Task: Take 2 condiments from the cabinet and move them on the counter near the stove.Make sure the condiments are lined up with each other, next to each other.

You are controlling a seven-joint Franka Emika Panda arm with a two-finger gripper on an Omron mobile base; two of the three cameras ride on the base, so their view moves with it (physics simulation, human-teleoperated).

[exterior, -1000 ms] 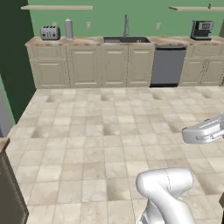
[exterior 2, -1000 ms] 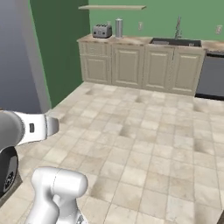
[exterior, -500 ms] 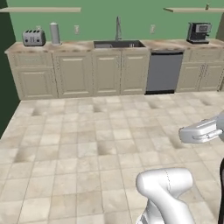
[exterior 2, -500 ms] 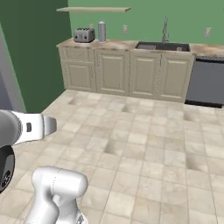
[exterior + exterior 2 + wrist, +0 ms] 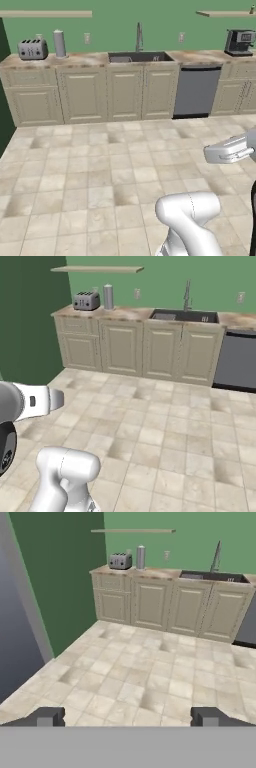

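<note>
Light is even and soft, no strong shadows or glare. The pictures are slightly blurry; far details look coarse.

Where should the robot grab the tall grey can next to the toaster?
Around its round side, near the middle, coming level from the front. The can stands upright on the counter, and the toaster is close beside it, so the open gripper needs a straight approach. That is a guess from far away.

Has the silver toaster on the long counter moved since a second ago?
No. The silver toaster still sits beside the grey canister; the camera moved.
</note>
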